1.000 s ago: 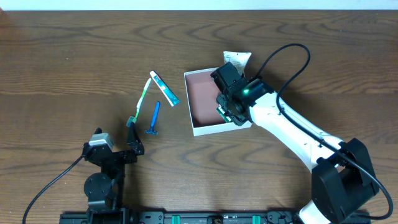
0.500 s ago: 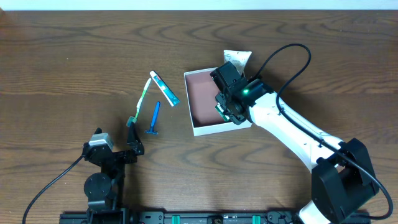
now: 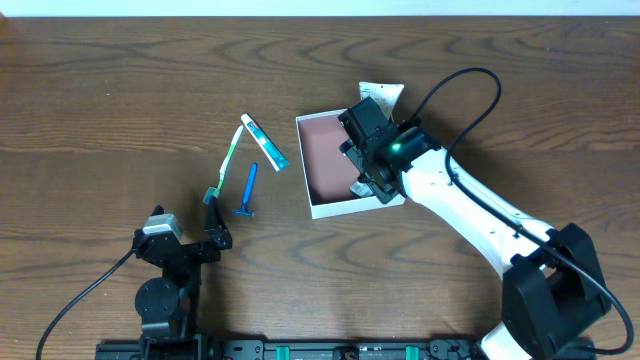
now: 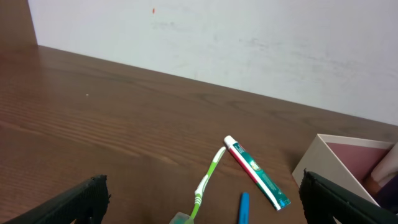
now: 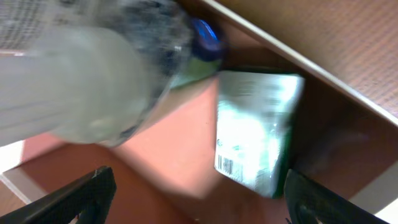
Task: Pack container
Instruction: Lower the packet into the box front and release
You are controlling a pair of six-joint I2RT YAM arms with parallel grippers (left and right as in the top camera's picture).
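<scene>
Dark wood tabletop, pale wall behind. Nearest the bases: left gripper held high at the left, jaws spread to full width, nothing between them. Just beyond, on bare wood: blue razor, then green toothbrush, then toothpaste tube meeting the brush's far end; all three outside the box, well left of it. Mid-table, right of centre: container, shallow white cardboard, reddish-pink floor, lidless, flat on the wood. Right gripper down inside its near-right corner.

Change over the last second: right jaws gone from half closed to wide apart; green patch seen at the fingertips from overhead a second ago no longer visible there. Confirmed from the wrist camera: green-white carton lying loose on the pink floor against the corner walls, clear of both fingers, nothing pinched. Close to the lens, beside the carton: translucent bottle with blue cap, heavily blurred; probably also in the box, not certain. Farthest: white tube standing upright inside the container against its back wall.

Judgement: carton released, counted as packed. Still outside: razor, toothbrush, toothpaste tube. Task well short of done. Next likely need: raise right arm straight up to avoid dragging the carton, then fetch another item; left arm nearer to the three loose toiletries
</scene>
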